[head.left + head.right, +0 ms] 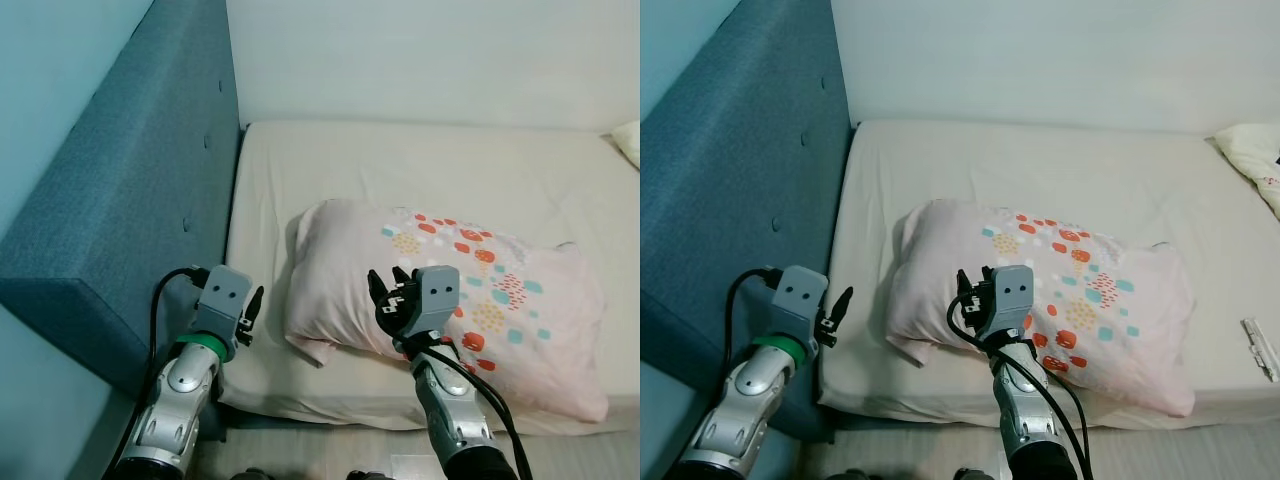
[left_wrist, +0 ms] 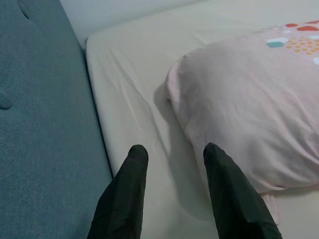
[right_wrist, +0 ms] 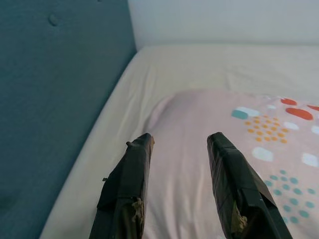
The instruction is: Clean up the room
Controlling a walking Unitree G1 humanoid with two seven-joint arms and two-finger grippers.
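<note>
- You have a pale pink pillow [image 1: 450,300] lying flat on the cream mattress [image 1: 420,170], close to the mattress's front edge and nearer the headboard end than the far end. The half of it toward the robot's right carries a print of red, orange and teal spots; the other half is plain pink.
- Your right gripper [image 3: 179,142] hangs over the pillow's plain pink part, near its front edge. The two black fingers [image 3: 130,174] stand well apart, with pillow cloth showing between them, and they hold nothing. The tips do not touch the fabric.
- Your left gripper [image 2: 172,152] is over the bare sheet just beside the pillow's headboard-side corner, between the pillow and the blue upholstered headboard [image 1: 130,190]. Its fingers [image 2: 127,189] are also spread wide and empty, with wrinkled sheet showing in the gap.
- The headboard runs along the mattress on the robot's left, tufted with buttons, and it meets a pale wall [image 1: 420,55] behind the bed.
- At the far right edge you can see part of a second pale pillow [image 1: 1252,155] lying on the mattress, well apart from the first.
- A small white object [image 1: 1260,348] lies on the mattress past the pink pillow's right end; it is too small to identify.
</note>
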